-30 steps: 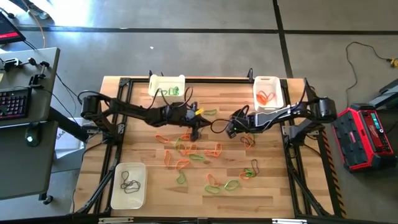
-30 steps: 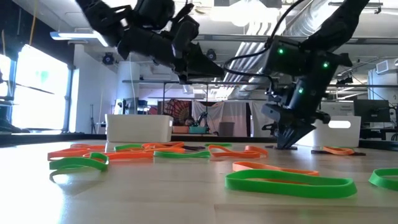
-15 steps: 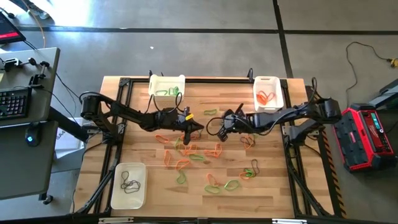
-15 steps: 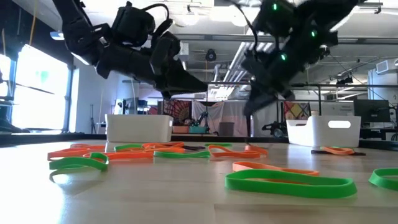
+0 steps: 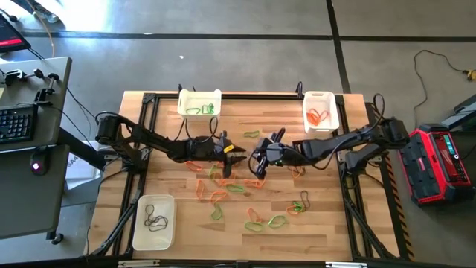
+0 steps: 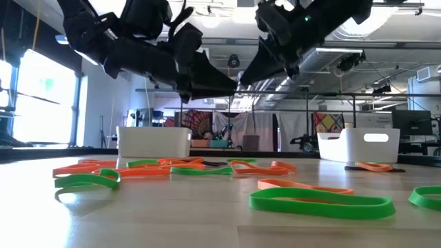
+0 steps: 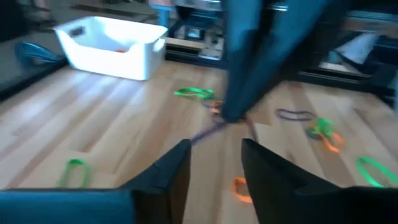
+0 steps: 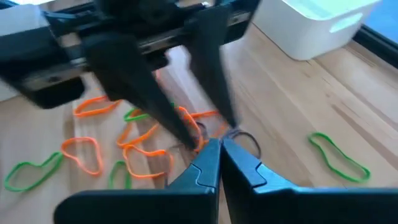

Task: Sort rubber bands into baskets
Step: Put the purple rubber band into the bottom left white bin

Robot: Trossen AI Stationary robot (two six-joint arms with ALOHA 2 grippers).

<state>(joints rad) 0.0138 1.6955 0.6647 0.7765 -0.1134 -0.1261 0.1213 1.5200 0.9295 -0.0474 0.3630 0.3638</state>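
Thin, floppy rubber bands (image 5: pixel 232 186) in green, orange and dark tones lie scattered in flat loops over the middle of the pale planked wooden counter (image 5: pixel 335 216), several overlapping in a loose cluster and a few strays toward the near edge. Three white, smooth plastic baskets with rounded corners and shallow walls stand apart: the far-left basket (image 5: pixel 199 102) holds green bands, the far-right basket (image 5: pixel 320 110) holds orange bands, and the near-left basket (image 5: pixel 154 222) holds a dark band. Both arms meet above the central cluster. The right gripper (image 8: pixel 220 144) has its two dark tapered fingers pressed together; a thin dark strand shows at the tips, but whether it is pinched cannot be determined. The left gripper (image 7: pixel 216 154), just beside it and facing it, stands with its dark fingers (image 7: pixel 177 163) apart and nothing between them. In the low view, both grippers hang clear above the counter surface, over the flat orange and green bands.
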